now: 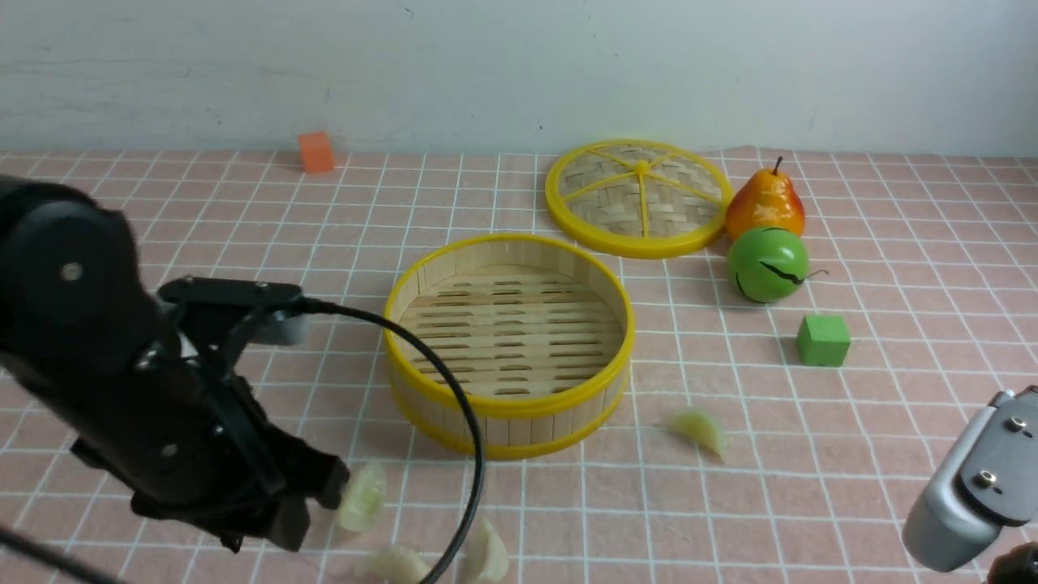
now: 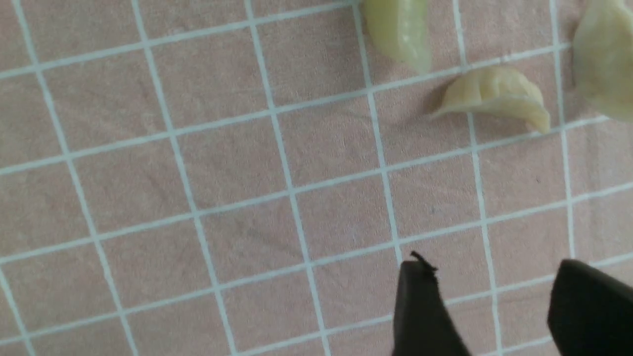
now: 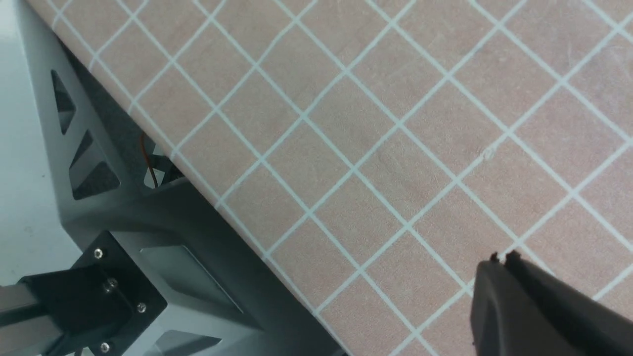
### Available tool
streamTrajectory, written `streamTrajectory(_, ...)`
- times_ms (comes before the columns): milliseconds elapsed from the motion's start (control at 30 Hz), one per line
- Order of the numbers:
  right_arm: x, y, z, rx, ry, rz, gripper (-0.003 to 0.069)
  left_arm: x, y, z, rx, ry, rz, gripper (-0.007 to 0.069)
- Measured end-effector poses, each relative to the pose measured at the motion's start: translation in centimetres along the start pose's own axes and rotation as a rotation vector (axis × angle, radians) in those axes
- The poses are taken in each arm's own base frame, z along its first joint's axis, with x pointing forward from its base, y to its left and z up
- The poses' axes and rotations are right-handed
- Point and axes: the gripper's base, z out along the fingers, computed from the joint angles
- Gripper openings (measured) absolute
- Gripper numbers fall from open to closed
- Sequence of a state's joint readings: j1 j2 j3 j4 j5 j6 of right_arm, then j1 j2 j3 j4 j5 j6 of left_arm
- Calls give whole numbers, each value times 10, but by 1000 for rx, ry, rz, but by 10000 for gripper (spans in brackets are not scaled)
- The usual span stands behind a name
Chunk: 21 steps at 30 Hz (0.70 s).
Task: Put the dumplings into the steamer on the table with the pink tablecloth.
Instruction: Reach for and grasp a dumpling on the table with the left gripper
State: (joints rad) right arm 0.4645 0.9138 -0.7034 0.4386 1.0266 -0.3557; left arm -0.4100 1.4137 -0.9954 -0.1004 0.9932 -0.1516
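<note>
The round bamboo steamer (image 1: 509, 404) stands empty in the middle of the pink tablecloth (image 1: 900, 243). Three pale dumplings lie near the front edge, left of centre (image 1: 362, 496) (image 1: 395, 562) (image 1: 486, 556). A fourth dumpling (image 1: 699, 428) lies right of the steamer's front. My left gripper (image 2: 492, 267) hangs open over bare cloth, nothing between its black fingers (image 2: 420, 306); the three dumplings (image 2: 494, 94) (image 2: 398, 29) (image 2: 606, 54) lie a short way beyond its tips. In the front view the left gripper (image 1: 312, 507) is beside the nearest dumpling. My right gripper (image 3: 502, 259) is shut and empty above the cloth.
The woven steamer lid (image 1: 639, 195) lies behind the steamer, with a pear (image 1: 765, 203), a green round fruit (image 1: 767, 264) and a green cube (image 1: 822, 339) to its right. An orange cube (image 1: 315, 152) sits far back left. The table edge (image 3: 198, 183) and the grey frame (image 3: 123, 222) are near the right arm.
</note>
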Motion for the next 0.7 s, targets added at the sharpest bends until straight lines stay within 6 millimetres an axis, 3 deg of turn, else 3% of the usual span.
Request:
streamTrajectory(100,-1,-1,0,7,-12,-2,-2,-16,-1,20,-10,22,2,462)
streamTrajectory(233,-1,-1,0,9,-16,-2,1,-34,-1,51,-17,16,37,507)
streamTrajectory(567,-1,-1,0,9,-16,-2,13,-54,3,113,-42,-33,100,511)
streamTrajectory(700,-2,-1,0,11,-18,-2,15,-56,3,116,-44,-45,104,497)
